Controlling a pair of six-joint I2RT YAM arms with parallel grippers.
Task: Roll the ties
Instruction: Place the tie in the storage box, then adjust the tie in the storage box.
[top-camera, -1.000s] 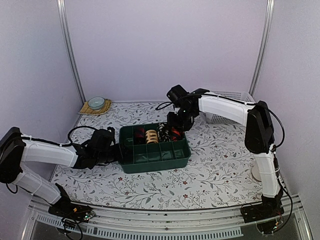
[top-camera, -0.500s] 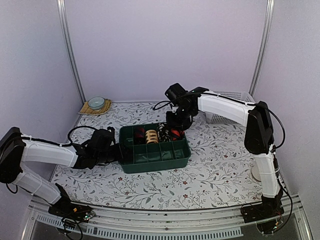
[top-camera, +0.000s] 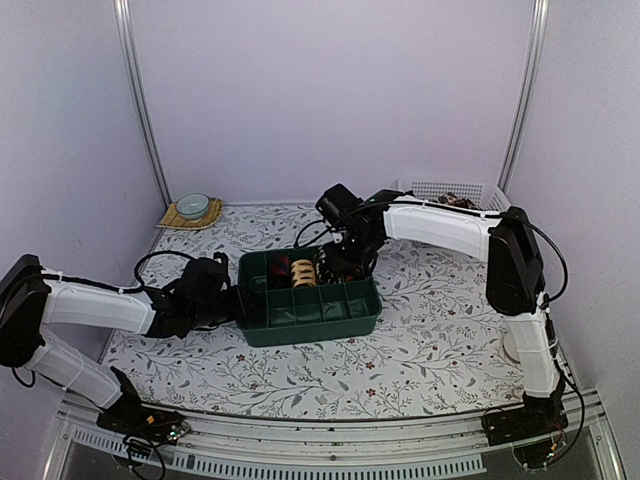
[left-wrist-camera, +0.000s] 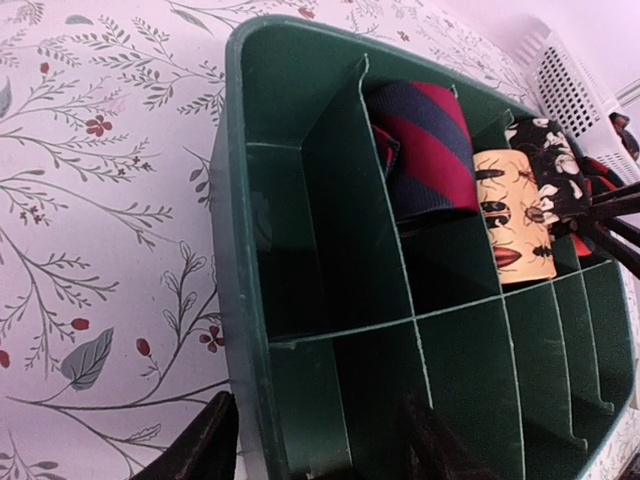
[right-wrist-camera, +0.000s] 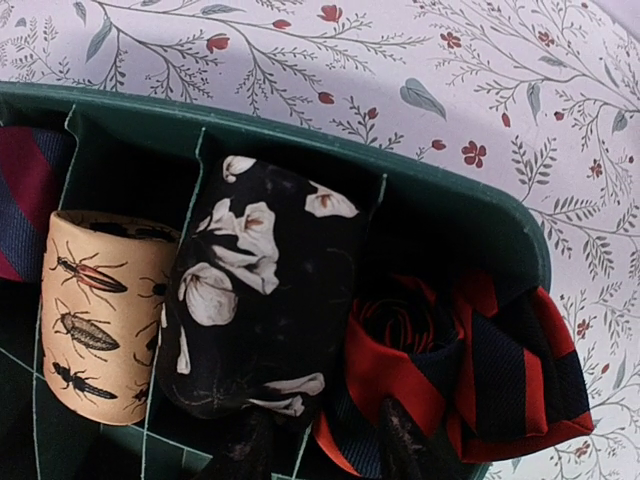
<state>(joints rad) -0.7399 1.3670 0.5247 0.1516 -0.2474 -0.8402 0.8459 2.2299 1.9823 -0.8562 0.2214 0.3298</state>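
Observation:
A green divided box (top-camera: 310, 310) holds rolled ties in its back row: a maroon-and-navy striped one (left-wrist-camera: 428, 150), a tan one with insects (right-wrist-camera: 95, 310), a black floral one (right-wrist-camera: 250, 300) and a red-and-navy striped coil (right-wrist-camera: 470, 370). My right gripper (right-wrist-camera: 322, 448) hovers over the box's back right (top-camera: 345, 262). It is open, one finger beside the floral roll and the other on the red coil's edge. My left gripper (left-wrist-camera: 322, 452) is open at the box's left end (top-camera: 232, 303), astride the end wall (left-wrist-camera: 240, 300).
A white slotted basket (top-camera: 450, 192) with dark fabric in it stands at the back right. A small bowl on a woven mat (top-camera: 192, 207) sits at the back left. Black cable loops lie by the left arm (top-camera: 160, 262). The front compartments (left-wrist-camera: 470, 380) hold nothing.
My right arm has swung left over the box's back row and its jaws have narrowed. The left arm and the box stay put.

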